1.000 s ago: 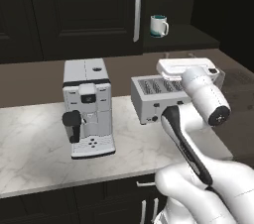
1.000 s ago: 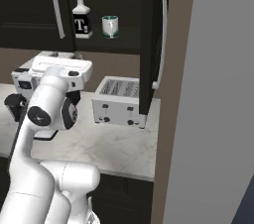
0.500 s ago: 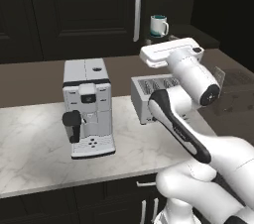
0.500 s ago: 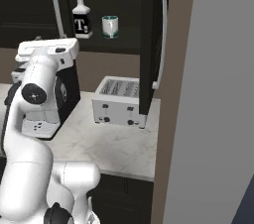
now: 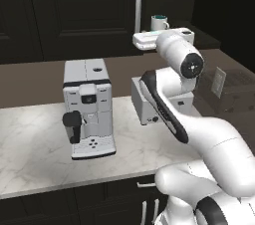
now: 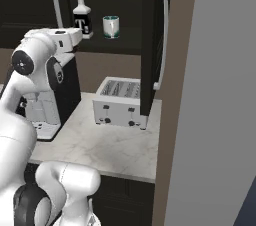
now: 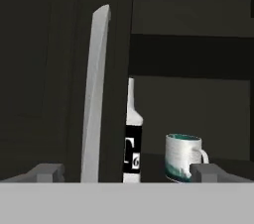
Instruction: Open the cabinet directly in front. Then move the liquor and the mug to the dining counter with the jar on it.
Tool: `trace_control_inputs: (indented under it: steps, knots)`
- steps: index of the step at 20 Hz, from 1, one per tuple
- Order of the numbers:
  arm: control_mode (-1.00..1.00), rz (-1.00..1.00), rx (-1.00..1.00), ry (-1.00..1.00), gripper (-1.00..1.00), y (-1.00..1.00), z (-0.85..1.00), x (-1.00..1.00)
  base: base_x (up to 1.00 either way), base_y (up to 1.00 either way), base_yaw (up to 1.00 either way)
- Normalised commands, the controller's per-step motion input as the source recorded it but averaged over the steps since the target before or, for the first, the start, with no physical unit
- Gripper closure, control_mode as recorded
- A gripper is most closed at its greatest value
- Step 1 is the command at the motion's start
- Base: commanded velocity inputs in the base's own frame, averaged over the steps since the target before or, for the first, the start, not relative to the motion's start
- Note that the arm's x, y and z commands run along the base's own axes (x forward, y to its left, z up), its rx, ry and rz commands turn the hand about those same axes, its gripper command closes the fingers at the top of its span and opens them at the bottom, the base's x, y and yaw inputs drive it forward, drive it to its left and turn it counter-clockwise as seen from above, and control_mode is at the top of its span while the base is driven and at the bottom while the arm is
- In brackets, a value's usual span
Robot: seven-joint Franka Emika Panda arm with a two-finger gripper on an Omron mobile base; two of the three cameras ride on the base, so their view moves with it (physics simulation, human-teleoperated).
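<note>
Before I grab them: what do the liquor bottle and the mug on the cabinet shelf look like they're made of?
The liquor: probably glass, a pale glossy neck over a dark labelled body. The mug: likely glazed ceramic, with a smooth whitish outside, teal inside and thick rim. Both are rendered, so it's a guess.

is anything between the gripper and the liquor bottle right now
Partly. In the hand view the closed left cabinet door's edge covers the liquor's left side. The mug stands clear to its right.
</note>
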Motion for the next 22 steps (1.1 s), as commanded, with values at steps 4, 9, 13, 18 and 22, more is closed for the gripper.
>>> trace_control_inputs:
  steps: [4,9,13,18,22]
  knots:
    - [-1.0,-0.05,-0.11,0.22,-1.0,0.4,0.08,0.4,0.0,0.0,0.0]
    - [-1.0,0.0,-0.09,0.05,-1.0,0.39,0.0,0.01,0.0,0.0,0.0]
    - [-1.0,0.0,0.0,0.08,-1.0,0.07,0.0,0.28,0.0,0.0,0.0]
    - [-1.0,0.0,0.0,0.14,-1.0,0.1,0.0,0.58,0.0,0.0,0.0]
    - [-1.0,0.0,0.0,0.17,-1.0,0.26,0.0,0.8,0.0,0.0,0.0]
